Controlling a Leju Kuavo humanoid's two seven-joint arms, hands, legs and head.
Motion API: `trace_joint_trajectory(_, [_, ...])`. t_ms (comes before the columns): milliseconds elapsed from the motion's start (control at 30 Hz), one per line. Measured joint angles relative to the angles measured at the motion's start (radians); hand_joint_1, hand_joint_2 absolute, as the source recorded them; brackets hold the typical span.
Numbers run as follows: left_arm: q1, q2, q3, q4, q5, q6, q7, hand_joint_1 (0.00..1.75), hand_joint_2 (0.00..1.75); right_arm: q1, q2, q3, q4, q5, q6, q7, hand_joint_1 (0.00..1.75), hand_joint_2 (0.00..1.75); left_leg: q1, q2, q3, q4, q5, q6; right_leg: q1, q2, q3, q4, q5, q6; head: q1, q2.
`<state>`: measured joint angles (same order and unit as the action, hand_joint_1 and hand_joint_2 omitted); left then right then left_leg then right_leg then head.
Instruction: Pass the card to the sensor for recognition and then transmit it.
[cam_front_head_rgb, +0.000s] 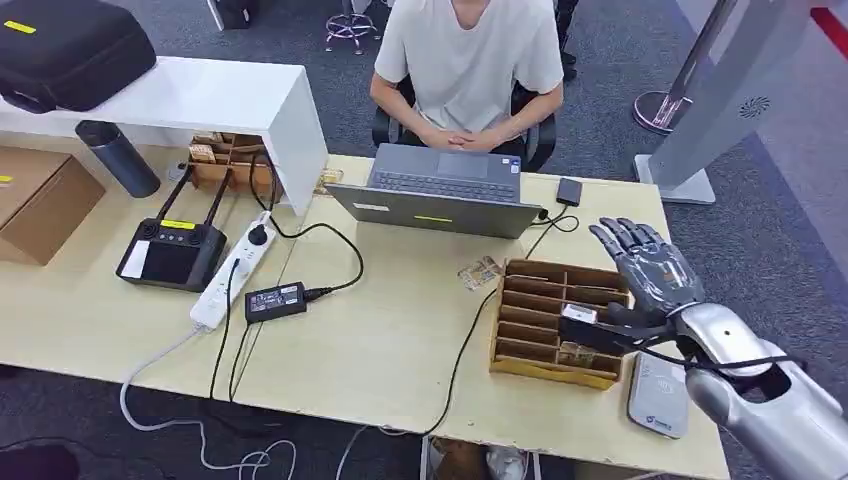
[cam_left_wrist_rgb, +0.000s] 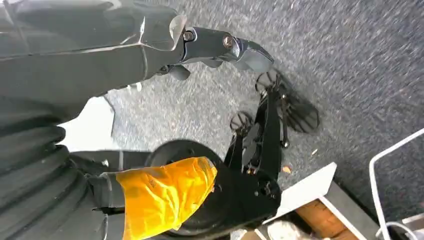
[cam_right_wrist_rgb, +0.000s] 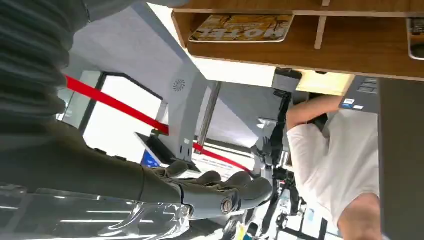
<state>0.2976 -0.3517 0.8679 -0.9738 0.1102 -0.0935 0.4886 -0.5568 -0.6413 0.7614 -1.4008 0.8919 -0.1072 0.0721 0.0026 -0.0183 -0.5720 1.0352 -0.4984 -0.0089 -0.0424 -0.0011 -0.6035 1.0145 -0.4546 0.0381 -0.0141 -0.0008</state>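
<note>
We are hovering our right hand (cam_front_head_rgb: 645, 270), fingers (cam_front_head_rgb: 625, 238) spread and grasping nothing, over the right end of one slotted wooden card tray (cam_front_head_rgb: 545, 345) on the pale bench (cam_front_head_rgb: 390, 340). One patterned card (cam_front_head_rgb: 480, 272) is lying just left of the tray; one grey sensor pad (cam_front_head_rgb: 657, 398) is sitting near-right. Our left hand (cam_left_wrist_rgb: 220, 47) is hanging over the carpet, fingers open, holding nothing. One person (cam_front_head_rgb: 470, 60) is sitting behind one grey laptop (cam_front_head_rgb: 440, 195).
</note>
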Motion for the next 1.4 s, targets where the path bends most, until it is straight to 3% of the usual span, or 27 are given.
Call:
trace_joint_trajectory(700, [0.015,-0.007,0.0,-0.044,-0.005,-0.009,0.004,0.0,1.75,-0.006,0.013,0.003,0.0,0.0,0.0,-0.002,0.0,1.75,0.0,0.0,0.0,0.0,0.0,0.0,0.0,0.0,0.0,0.0,0.0,0.0,0.0,0.0])
trace_joint_trajectory(733, [0.019,-0.007,0.0,-0.049,-0.036,-0.06,0.022,0.0,1.75,-0.008,0.014,0.004,0.0,-0.001,-0.004,-0.013,0.0,1.75,0.0,0.0,0.0,0.0,0.0,0.0,0.0,0.0,0.0,0.0,0.0,0.0,0.0,0.0])
trace_joint_trajectory(767, [0.035,-0.005,-0.002,-0.076,-0.108,-0.226,0.069,0.0,1.75,-0.024,0.024,0.016,0.005,-0.01,-0.01,-0.03,0.0,1.75,0.0,0.001,0.0,0.0,0.0,0.0,0.0,0.001,0.0,0.0,0.0,0.0,0.0,0.0])
trace_joint_trajectory(800, [0.047,0.003,-0.002,-0.094,-0.145,-0.33,0.092,0.0,1.75,-0.041,0.036,0.028,0.01,-0.013,-0.01,-0.037,0.0,1.75,0.0,0.002,0.0,0.0,0.0,0.0,0.0,0.002,0.0,0.0,0.0,0.0,0.0,0.0])
trace_joint_trajectory(1000, [0.083,0.08,0.009,-0.134,-0.267,-0.688,0.116,0.0,1.75,-0.112,0.097,0.075,0.057,-0.035,-0.01,-0.084,0.0,1.75,0.002,0.001,0.0,-0.001,0.001,-0.001,0.001,0.001,0.0,0.001,0.0,0.0,0.0,0.0])
trace_joint_trajectory(1133, [0.087,0.114,0.039,-0.151,-0.306,-0.767,0.119,0.0,1.75,-0.153,0.143,0.102,0.103,-0.046,-0.009,-0.109,0.0,1.75,0.002,0.001,0.0,-0.001,0.001,-0.001,0.001,0.001,0.0,0.002,0.0,-0.001,0.0,0.0])
trace_joint_trajectory(1400, [0.081,0.113,0.117,-0.185,-0.37,-0.84,0.134,0.0,1.75,-0.197,0.21,0.147,0.17,-0.056,0.014,-0.13,0.0,1.75,0.003,0.001,0.0,-0.001,0.001,-0.001,0.001,0.001,0.0,0.001,0.0,0.0,0.001,0.0])
